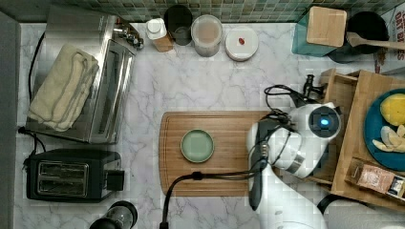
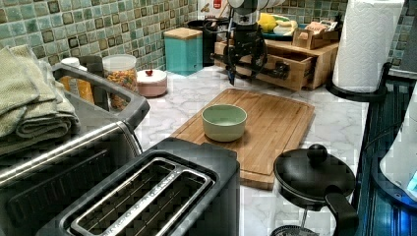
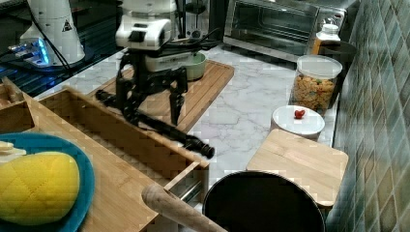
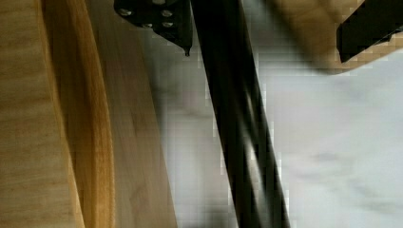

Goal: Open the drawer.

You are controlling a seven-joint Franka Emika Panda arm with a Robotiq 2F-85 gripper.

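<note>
pincer state: the pincer stands spread wide, grasping nothing, its two fingers hanging down on either side of the handle (some air shows on both sides in the wrist view).
handle position: directly beneath the pincer, between its fingers; the black bar runs between the two fingertips in the wrist view.
long axis: the bar lies along the drawer front, crosswise to the line joining the fingers, so a squeeze would catch it across its thickness.
drawer: the drawer sits behind the pincer, already drawn partway out of its wooden unit, its inside showing in the right view.
pull direction: judged to be away from the unit, toward the cutting board on the table.
</note>
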